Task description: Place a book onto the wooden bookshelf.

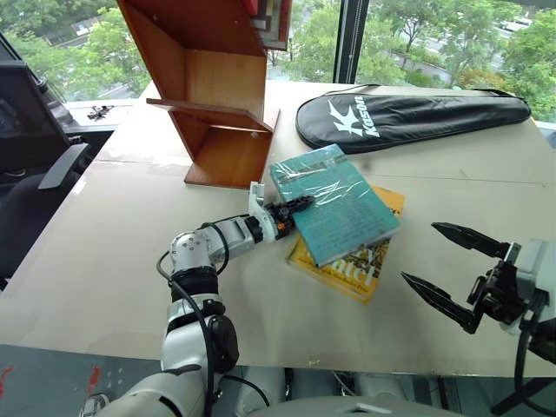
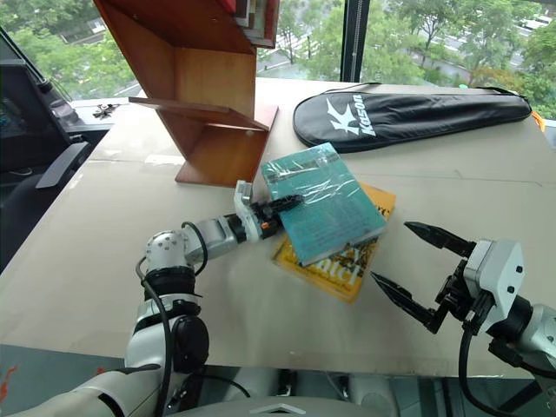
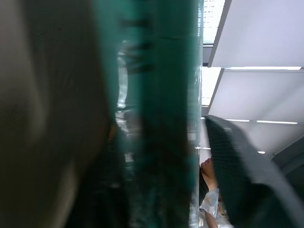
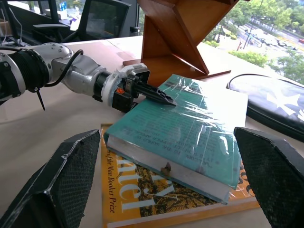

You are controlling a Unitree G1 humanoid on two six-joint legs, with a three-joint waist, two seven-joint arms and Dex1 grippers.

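I see my left tool (image 1: 294,208) pinching the book's (image 1: 334,204) near-left edge atop the yellow book (image 1: 347,265); right tool (image 1: 456,269) spread, well apart.

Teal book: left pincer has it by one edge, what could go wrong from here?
1. The left pincer grips the book only at its left edge, over glossy wrap, so it may slip or sag when lifted.
2. It lies on the yellow book, which could get dragged along.
3. The shelf has slanted panels; a tilted book may slide off.
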